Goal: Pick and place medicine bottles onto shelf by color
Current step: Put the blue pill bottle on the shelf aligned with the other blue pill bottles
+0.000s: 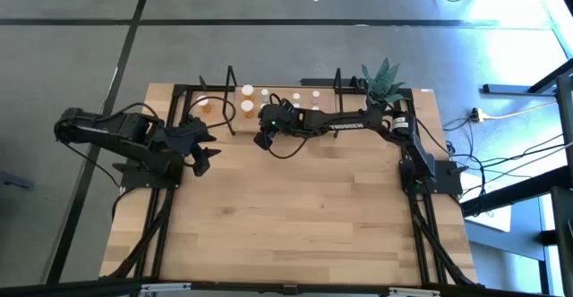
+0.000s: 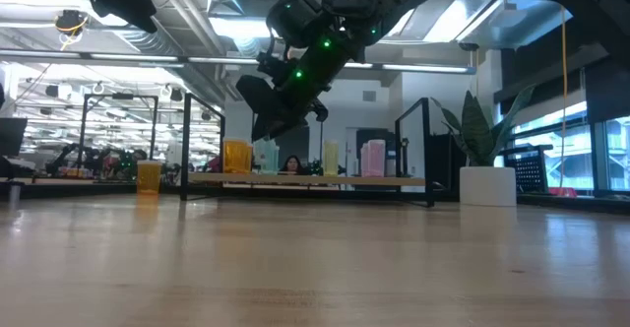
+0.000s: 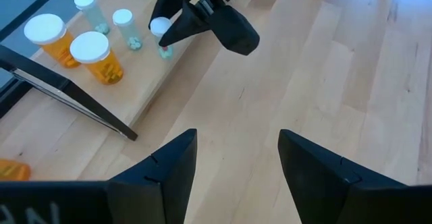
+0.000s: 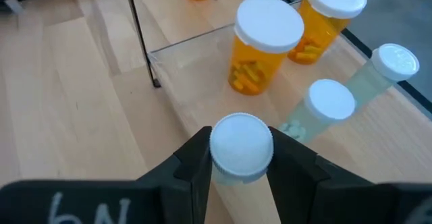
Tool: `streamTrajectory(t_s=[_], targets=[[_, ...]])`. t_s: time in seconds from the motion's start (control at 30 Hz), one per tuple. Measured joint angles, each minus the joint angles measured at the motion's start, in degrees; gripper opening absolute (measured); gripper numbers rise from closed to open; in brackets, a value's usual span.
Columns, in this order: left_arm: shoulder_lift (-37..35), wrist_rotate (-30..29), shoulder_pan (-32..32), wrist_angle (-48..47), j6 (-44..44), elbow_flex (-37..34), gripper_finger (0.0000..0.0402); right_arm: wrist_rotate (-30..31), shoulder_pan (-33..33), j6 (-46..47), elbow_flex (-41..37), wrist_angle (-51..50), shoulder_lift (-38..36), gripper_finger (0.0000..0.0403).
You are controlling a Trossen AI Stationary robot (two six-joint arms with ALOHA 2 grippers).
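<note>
The shelf's wooden board [image 4: 196, 62] runs along the table's far side, with black loops at both ends. On its left part stand two orange medicine bottles [image 4: 266, 45] and two pale greenish ones [image 4: 331, 106], all white-capped. Another orange bottle [image 2: 148, 176] stands on the table left of the shelf. My right gripper [image 4: 241, 150] reaches in from the right over the board's near edge, shut on a white-capped bottle [image 3: 160, 32]. My left gripper [image 3: 236, 173] hangs open above the table's left part, short of the shelf, with nothing between its fingers. My right gripper pinches the bottle's white cap [image 4: 229, 143] between its two fingers, one on either side. The fingers slant down from the table's right. The bottle stays upright, its body below the fingers by the board's near edge; whether its foot [image 3: 165, 51] rests on the board I cannot tell.
Farther right on the shelf stand two yellowish bottles [image 2: 330, 157] and two pink ones [image 2: 372, 158]. A white plant pot [image 2: 487, 184] with green leaves sits at the table's far right corner. Bare wooden tabletop [image 1: 295, 216] spreads toward the near edge.
</note>
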Motion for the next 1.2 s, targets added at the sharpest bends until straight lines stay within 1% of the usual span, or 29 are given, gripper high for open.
streamTrajectory(t_s=[0.13, 0.3, 0.4, 0.47, 0.6, 0.73, 0.97, 1.2], targets=[[0.0, -1.5, 0.0, -0.01, -0.07, 0.0, 0.0202, 0.22, -0.04, 0.09, -0.01, -0.06, 0.0, 0.0123], [0.0, -6.73, 0.0, 0.0, -0.52, 0.0, 0.0202, 0.36, -0.04, 0.07, -0.03, -0.06, 0.0, 0.0123], [0.0, -8.56, 0.0, 0.0, -0.49, 0.0, 0.0202, 0.38, -0.04, 0.07, -0.03, -0.06, 0.0, 0.0123], [0.0, -8.68, 0.0, 0.0, -0.49, 0.0, 0.0202, 0.59, -0.04, 0.07, -0.06, -0.04, 0.0, 0.0123], [0.0, -8.68, 0.0, 0.0, -0.48, 0.0, 0.0202, 2.93, -0.04, 0.1, -0.06, -0.06, 0.0, 0.0123], [0.0, -8.72, 0.0, 0.0, -0.07, 0.0, 0.0202, 1.39, -0.15, 0.37, -0.06, -0.07, 0.0, 0.0123], [-0.02, -8.74, -0.02, 0.0, -0.07, 0.0, 0.0202, 2.52, -0.23, 1.82, -0.08, 0.2, 0.0, 0.0123], [0.0, -8.74, -0.02, 0.0, -0.09, 0.0, 0.0202, 1.91, -0.54, 1.96, -0.1, 0.36, 0.53, 0.0123]])
